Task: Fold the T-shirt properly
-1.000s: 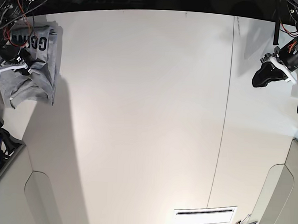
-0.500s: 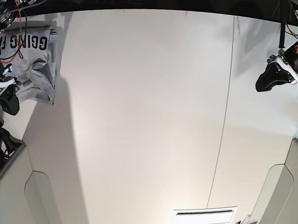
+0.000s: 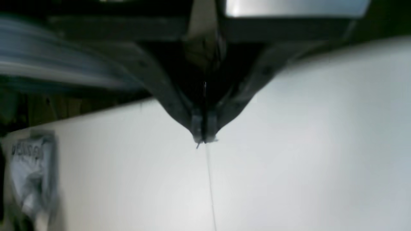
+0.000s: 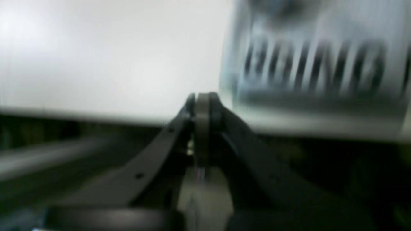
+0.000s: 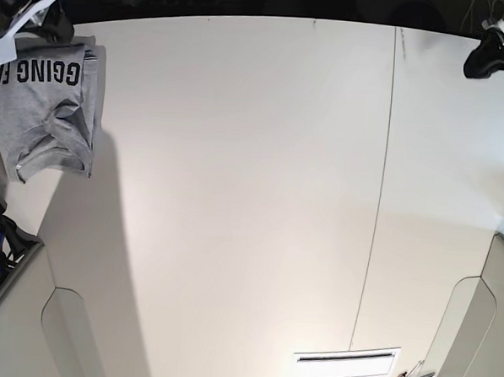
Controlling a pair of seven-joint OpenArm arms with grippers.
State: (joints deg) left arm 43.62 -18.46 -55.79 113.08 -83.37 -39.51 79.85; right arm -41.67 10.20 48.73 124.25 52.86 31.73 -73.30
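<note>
At the far left of the base view, the T-shirt (image 5: 49, 110) lies folded near the left edge of the white table (image 5: 251, 197), printed side up, with a line of bold black letters along its far end and a rumpled sleeve at the near end. The right gripper (image 5: 37, 8) sits just past the shirt's far corner, at the table's back edge, apart from the cloth. In its own wrist view the right gripper (image 4: 202, 99) has its jaws pressed flat together with nothing between them, and the blurred lettering of the shirt shows just beyond and to the right of the tips.

Across the bare table, past the thin seam (image 5: 378, 203) that runs front to back, the left gripper (image 5: 496, 53) hangs at the far right corner, well apart from the shirt. Its wrist view shows the left gripper (image 3: 204, 138) with its tips meeting, holding nothing; the shirt is a small grey patch at the far left there.

A second ago the right gripper lay over the shirt's left part; it has since withdrawn to the back corner, leaving the shirt uncovered. The left gripper has lifted away toward the far right corner.
</note>
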